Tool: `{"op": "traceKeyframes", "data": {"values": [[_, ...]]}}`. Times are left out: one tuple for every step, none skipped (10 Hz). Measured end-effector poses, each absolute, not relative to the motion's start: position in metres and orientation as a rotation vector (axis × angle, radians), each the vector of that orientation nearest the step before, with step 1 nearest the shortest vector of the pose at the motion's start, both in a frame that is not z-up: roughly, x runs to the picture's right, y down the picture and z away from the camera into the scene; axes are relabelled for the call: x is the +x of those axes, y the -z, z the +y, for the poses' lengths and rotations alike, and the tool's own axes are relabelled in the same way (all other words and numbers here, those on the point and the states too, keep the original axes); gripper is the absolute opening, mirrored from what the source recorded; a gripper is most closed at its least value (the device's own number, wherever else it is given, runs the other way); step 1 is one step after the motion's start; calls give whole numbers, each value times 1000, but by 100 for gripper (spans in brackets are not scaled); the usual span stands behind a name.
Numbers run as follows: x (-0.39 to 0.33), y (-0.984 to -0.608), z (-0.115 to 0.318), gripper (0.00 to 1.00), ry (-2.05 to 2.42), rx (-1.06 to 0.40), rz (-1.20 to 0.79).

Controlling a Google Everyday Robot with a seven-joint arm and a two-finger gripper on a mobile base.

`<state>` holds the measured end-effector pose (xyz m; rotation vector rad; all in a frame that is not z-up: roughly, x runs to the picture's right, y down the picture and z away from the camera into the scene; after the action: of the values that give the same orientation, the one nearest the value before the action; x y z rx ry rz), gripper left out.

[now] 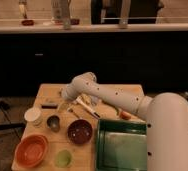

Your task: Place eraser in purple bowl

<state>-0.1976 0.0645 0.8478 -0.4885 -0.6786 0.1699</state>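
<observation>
The white arm (112, 97) reaches from the robot's body at the near right, across the wooden table (47, 91), towards the far left. It runs nearly level and bends down at the wrist over the table's left half. The gripper (66, 100) hangs there pointing downward, low over the tabletop, with its jaws spread and nothing seen between them.

The eraser (49, 105) lies flat on the table just left of the gripper, apart from it, a small dark strip. The purple bowl (80, 131) sits nearer the front, to the right of the eraser and well apart from it, upright, clear of the arm.

A white-handled utensil (87, 107) lies slanted between the gripper and the purple bowl. A white cup (33, 116) stands at the left edge, with a small metal cup (53, 122) beside it. An orange bowl (31, 150) and a pale green cup (63, 158) are at the near left. A green tray (121, 145) fills the near right corner.
</observation>
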Motion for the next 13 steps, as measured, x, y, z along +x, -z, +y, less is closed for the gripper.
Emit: {"op": "traceKeyframes", "data": {"values": [[-197, -851, 65, 80, -175, -495, -675], [-196, -852, 65, 80, -177, -495, -674], [-195, -852, 65, 80, -178, -495, -673], [-195, -852, 65, 80, -179, -495, -673], [-195, -852, 65, 80, -178, -495, -673], [-196, -852, 65, 80, -177, -496, -674], [-196, -852, 65, 80, -177, -494, -675], [-196, -855, 66, 80, -193, -493, -678], [-196, -864, 66, 80, -225, -496, -684], [-198, -876, 69, 80, -249, -499, -691], [-202, -882, 71, 80, -262, -500, -696], [-203, -885, 70, 80, -274, -498, -699], [-204, -890, 69, 80, -291, -497, -703]]}}
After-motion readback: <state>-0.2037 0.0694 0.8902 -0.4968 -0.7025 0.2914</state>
